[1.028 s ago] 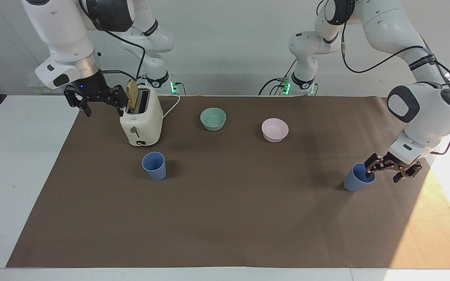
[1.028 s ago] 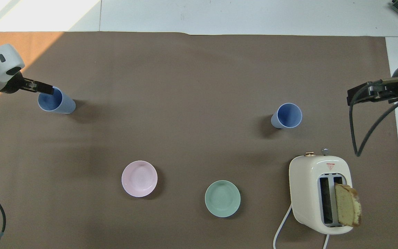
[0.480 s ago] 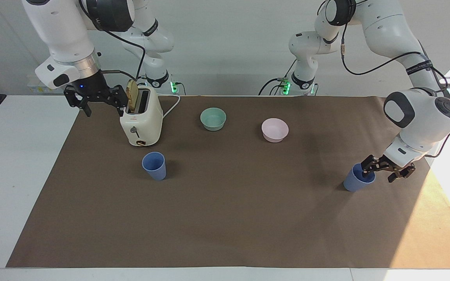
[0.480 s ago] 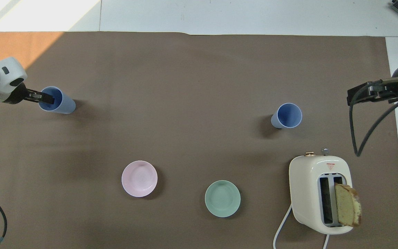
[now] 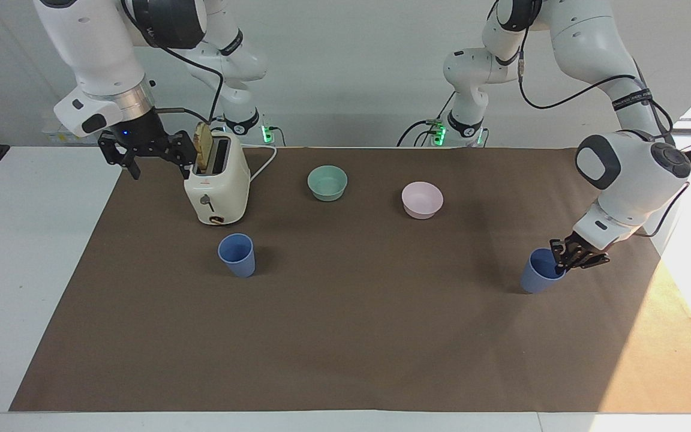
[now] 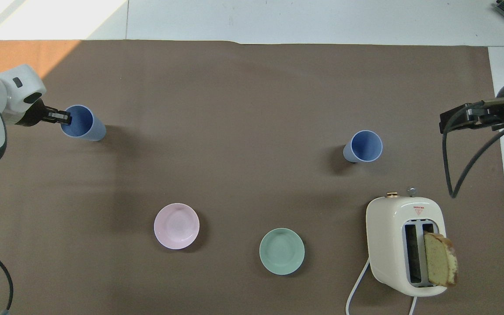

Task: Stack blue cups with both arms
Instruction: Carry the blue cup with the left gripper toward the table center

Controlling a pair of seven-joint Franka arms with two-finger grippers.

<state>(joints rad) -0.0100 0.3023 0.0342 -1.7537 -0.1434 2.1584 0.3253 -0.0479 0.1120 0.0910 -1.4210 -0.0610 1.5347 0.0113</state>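
Observation:
One blue cup (image 5: 537,275) (image 6: 85,124) stands near the left arm's end of the brown mat, leaning slightly. My left gripper (image 5: 561,260) (image 6: 64,117) is shut on its rim, one finger inside and one outside. The other blue cup (image 5: 237,255) (image 6: 364,146) stands upright and free, just farther from the robots than the toaster. My right gripper (image 5: 161,171) (image 6: 448,121) hangs open and empty in the air over the mat's edge beside the toaster, where the right arm waits.
A cream toaster (image 5: 216,186) (image 6: 403,245) with a slice of bread sticking out stands near the right arm, its cord trailing toward the robots. A teal bowl (image 5: 327,182) (image 6: 281,251) and a pink bowl (image 5: 422,199) (image 6: 176,225) sit between the arms.
The left gripper has shut on the cup's rim and drawn the cup a little toward the middle of the mat. The right arm has not moved.

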